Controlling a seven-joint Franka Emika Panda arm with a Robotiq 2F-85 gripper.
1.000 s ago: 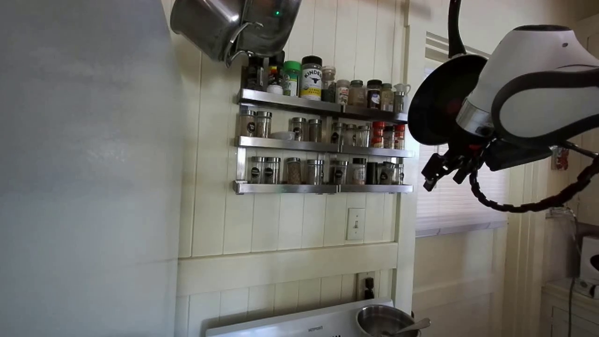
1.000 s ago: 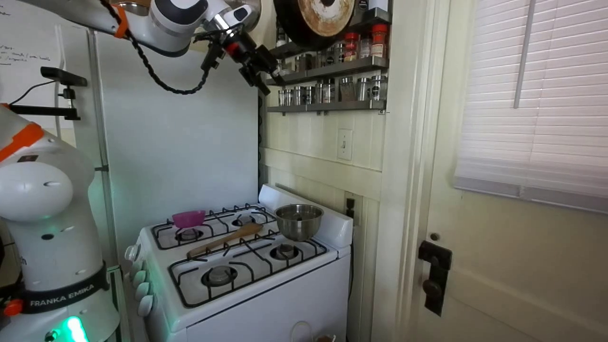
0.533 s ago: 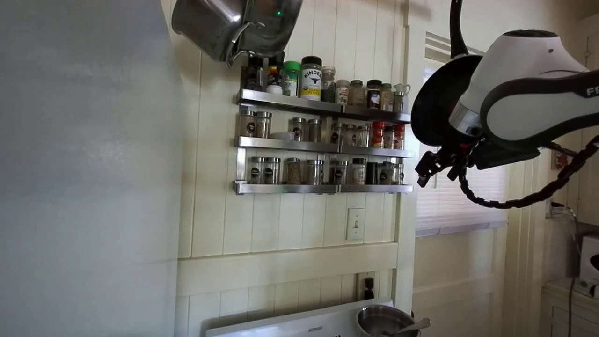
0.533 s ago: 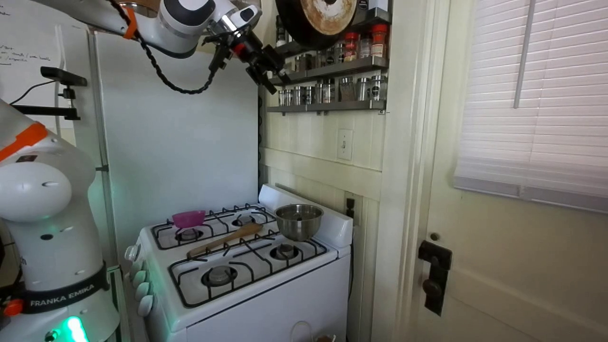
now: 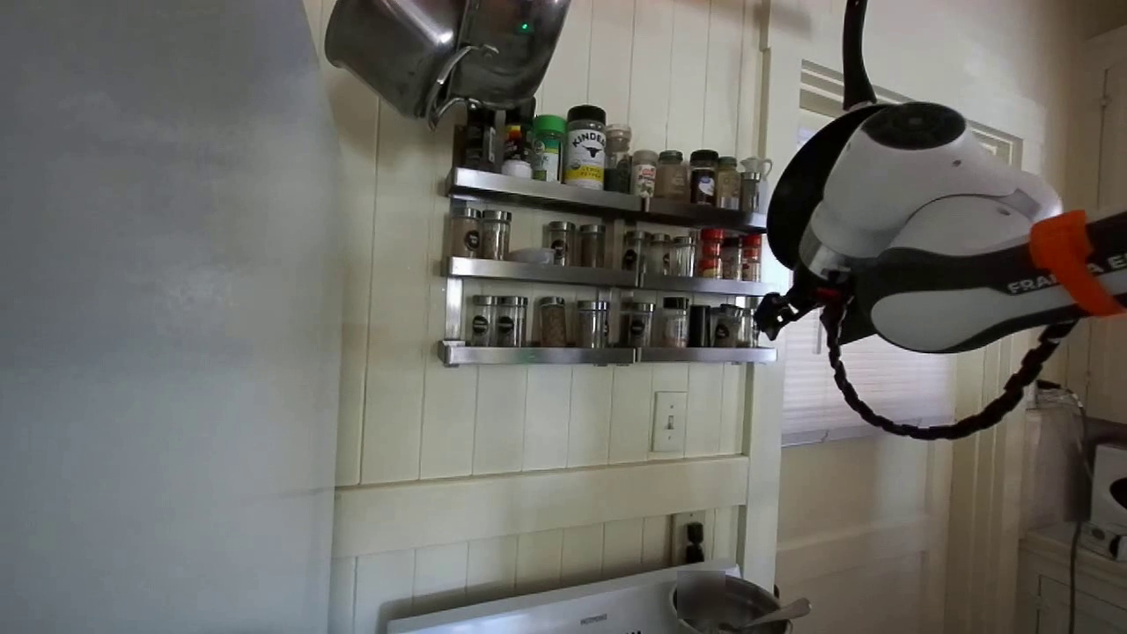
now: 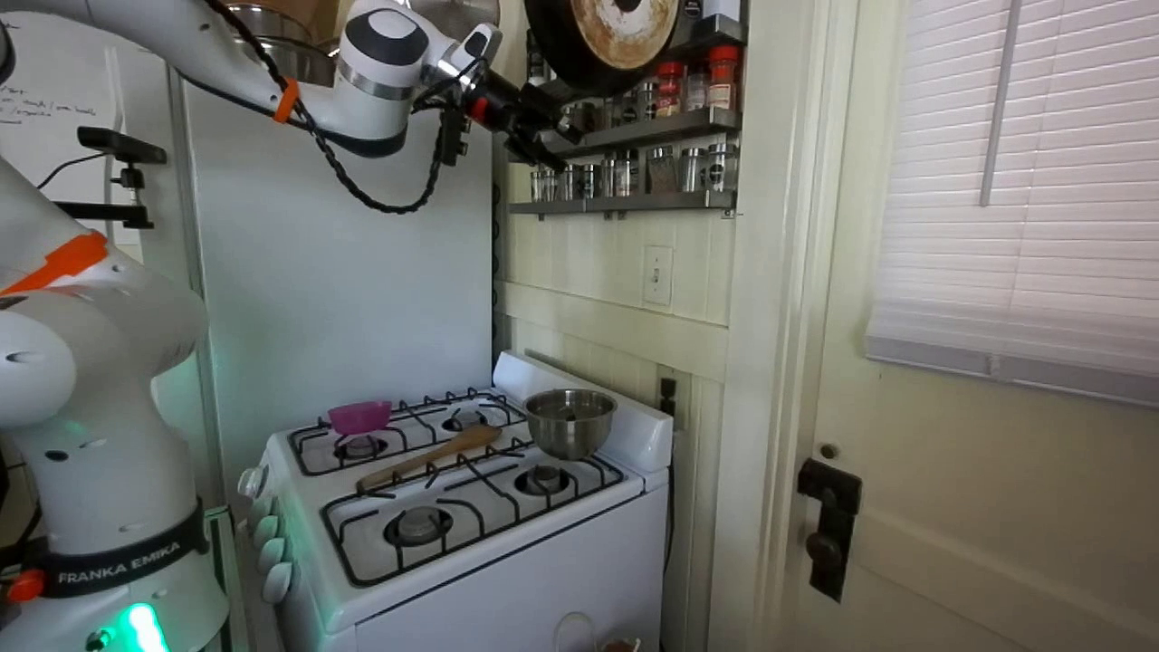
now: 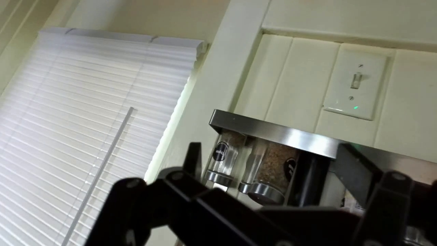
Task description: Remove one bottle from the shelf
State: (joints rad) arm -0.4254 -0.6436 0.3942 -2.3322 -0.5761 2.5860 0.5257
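Observation:
The shelf (image 5: 539,355) is a three-tier metal rack on the wall, lined with small jars and bottles; it also shows in an exterior view (image 6: 634,202). In the wrist view, which is upside down, the rail of a tier (image 7: 273,132) runs above the jars. My gripper (image 7: 274,164) is open and empty, fingers spread wide. Between them in that view show a jar with brown contents (image 7: 277,162), a clear labelled jar (image 7: 227,155) and a black bottle (image 7: 312,177). In both exterior views, my gripper (image 5: 775,317) (image 6: 565,150) is by the lower tiers, overlapping some jars. Its distance from them is unclear.
A black pan (image 5: 797,198) hangs close behind the arm; it also shows in an exterior view (image 6: 625,36). Metal pots (image 5: 449,57) hang above the shelf's top tier. Below stands a stove with a metal bowl (image 6: 570,426), a wooden spoon (image 6: 430,460) and a pink bowl (image 6: 359,417).
The arm has moved toward the shelf, leftward in an exterior view and rightward in an exterior view. The gripper has tilted to point more level. The jars have not moved.

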